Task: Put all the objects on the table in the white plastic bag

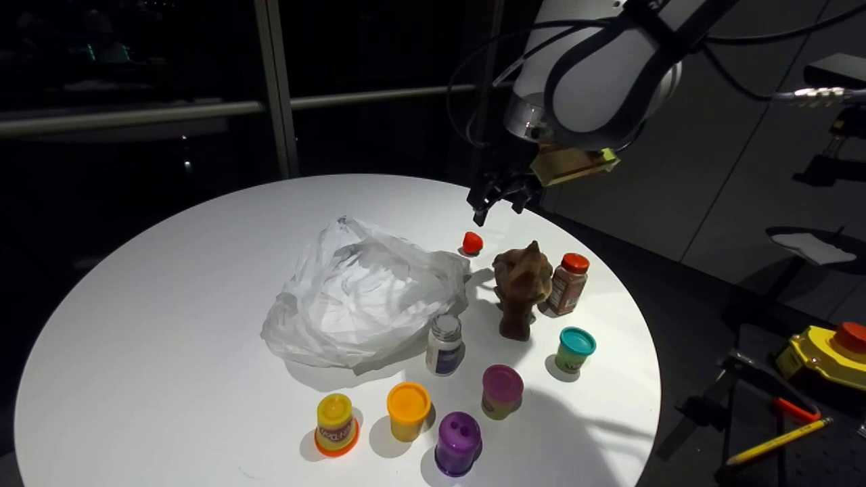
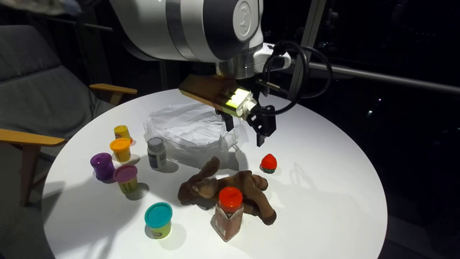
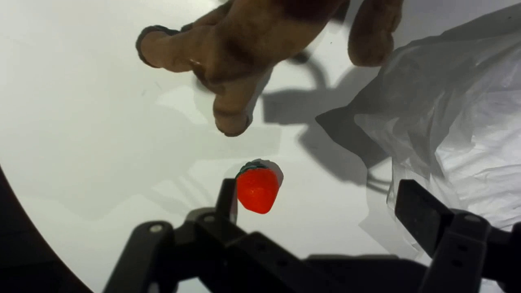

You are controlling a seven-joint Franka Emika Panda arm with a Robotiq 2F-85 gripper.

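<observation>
- One strawberry (image 3: 258, 191) to start: red, on the table (image 1: 169, 270), lower than the gripper (image 2: 244, 133); in the wrist view we see it between the jaws, off toward one of them.
- Our gripper hovers above the table, and those jaws are spread wide!
- Here's the bag (image 1: 358, 331), crumpled on the table, the bottle (image 1: 444, 353) upright just beside it.
- Across to the toy (image 1: 522, 281), brown and sprawled, and we've got the jar (image 2: 228, 223) upright just beside it, red cap on top.
- Now, in an exterior view: teal cup (image 1: 574, 350), pink cup (image 1: 502, 391), purple cup (image 1: 457, 444), orange cup (image 1: 408, 411) and yellow cup (image 1: 335, 425), all standing outside the bag.
</observation>
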